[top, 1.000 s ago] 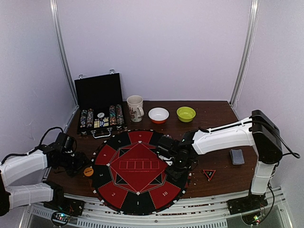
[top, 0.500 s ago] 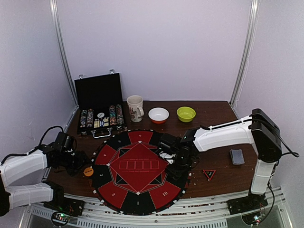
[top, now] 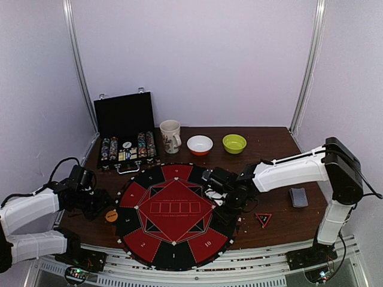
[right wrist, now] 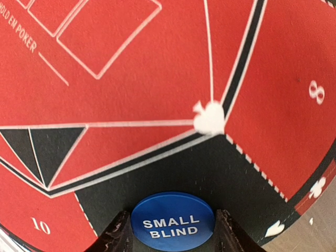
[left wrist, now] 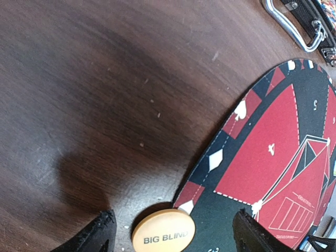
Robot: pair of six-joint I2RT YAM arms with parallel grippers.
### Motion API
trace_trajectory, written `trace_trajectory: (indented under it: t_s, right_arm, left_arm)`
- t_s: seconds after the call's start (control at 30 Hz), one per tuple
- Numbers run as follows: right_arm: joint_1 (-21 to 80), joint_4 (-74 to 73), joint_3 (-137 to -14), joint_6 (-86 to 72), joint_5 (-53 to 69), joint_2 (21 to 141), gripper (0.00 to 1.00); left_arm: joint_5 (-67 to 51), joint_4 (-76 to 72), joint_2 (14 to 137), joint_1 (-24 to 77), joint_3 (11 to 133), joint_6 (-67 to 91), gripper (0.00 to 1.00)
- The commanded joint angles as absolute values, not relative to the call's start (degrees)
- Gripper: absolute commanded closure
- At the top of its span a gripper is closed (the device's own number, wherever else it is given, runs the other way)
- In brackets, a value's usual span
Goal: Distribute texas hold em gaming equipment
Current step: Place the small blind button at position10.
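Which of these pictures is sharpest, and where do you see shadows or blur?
Top view: soft, even light, no harsh glare, but small things are too tiny to read. Left wrist view: a dark shadow patch lies on the wooden table left of the BIG BLIND disc, whose lettering is crisp. Right wrist view: sharpest; the mat and SMALL BLIND disc show clear print.

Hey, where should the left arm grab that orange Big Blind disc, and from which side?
Probably the thin rim, pinched across its width from straight above. The BIG BLIND disc lies flat on the table at the mat's edge, so no other face offers a hold. The left claw stands open with a fingertip on each side of it.
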State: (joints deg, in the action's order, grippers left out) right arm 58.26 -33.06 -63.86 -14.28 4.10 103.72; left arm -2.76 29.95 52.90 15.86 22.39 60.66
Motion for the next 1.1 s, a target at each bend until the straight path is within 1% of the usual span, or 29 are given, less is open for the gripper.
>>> trace_trajectory:
  t_s: [0.0, 0.2, 0.5, 0.77, 0.93, 1.07]
  right_arm:
    - [59.6, -43.3, -58.8, -17.4, 5.6, 103.0, 0.59]
    - [61.5, -44.6, -56.9, -19.4, 6.5, 100.4, 0.59]
    - [61.9, -45.7, -57.3, -20.1, 6.7, 99.3, 0.59]
    - [61.9, -46.6, -59.3, -19.6, 5.5, 99.4, 0.55]
    - [61.9, -45.7, -59.3, -19.5, 6.8, 99.7, 0.56]
    - [62.9, -43.8, -59.7, -19.2, 10.3, 99.1, 0.57]
  left_arm:
    - [-1.4, 27.5, 53.9, 16.0, 25.2, 59.0, 0.21]
    - [-1.5, 26.8, 55.4, 16.0, 26.2, 58.0, 0.21]
    - [-1.3, 26.8, 54.7, 16.0, 26.5, 57.5, 0.21]
    - [-1.0, 26.7, 54.6, 16.0, 26.4, 57.5, 0.21]
    - [-0.8, 26.7, 54.4, 16.1, 26.5, 57.3, 0.21]
    - [-0.7, 26.7, 54.4, 16.0, 26.2, 57.3, 0.21]
